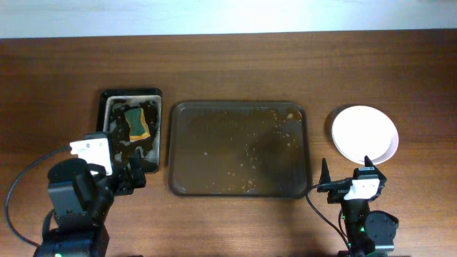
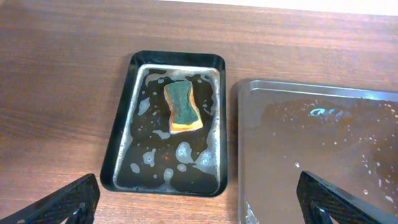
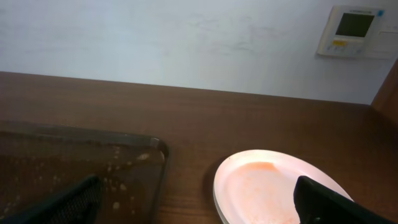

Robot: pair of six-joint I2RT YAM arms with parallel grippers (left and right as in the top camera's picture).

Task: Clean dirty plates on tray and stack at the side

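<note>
The brown tray (image 1: pixel 187 153) holds no plates, only suds and specks. The plates (image 1: pixel 364 133) sit stacked on the worktop (image 1: pixel 235 71) just right of it, so you are likely at the final check.

Look at the top plate closely: the right wrist view shows a faint orange tint across its face. That may be leftover sauce or just the light. If it is sauce, fetch the sponge (image 1: pixel 136 122) from the small black tray (image 1: pixel 102 114), wipe in 1 pass, and set the plate back square on the pile. Only 2 rims show from overhead, so you cannot confirm all 3.

The left arm (image 1: pixel 78 193) sits raised at the near edge beside the black tray, jaws spread wide and holding nothing. The right arm (image 1: pixel 364 221) sits near the stack, jaws also spread and unloaded. Keep it clear of the stack.
</note>
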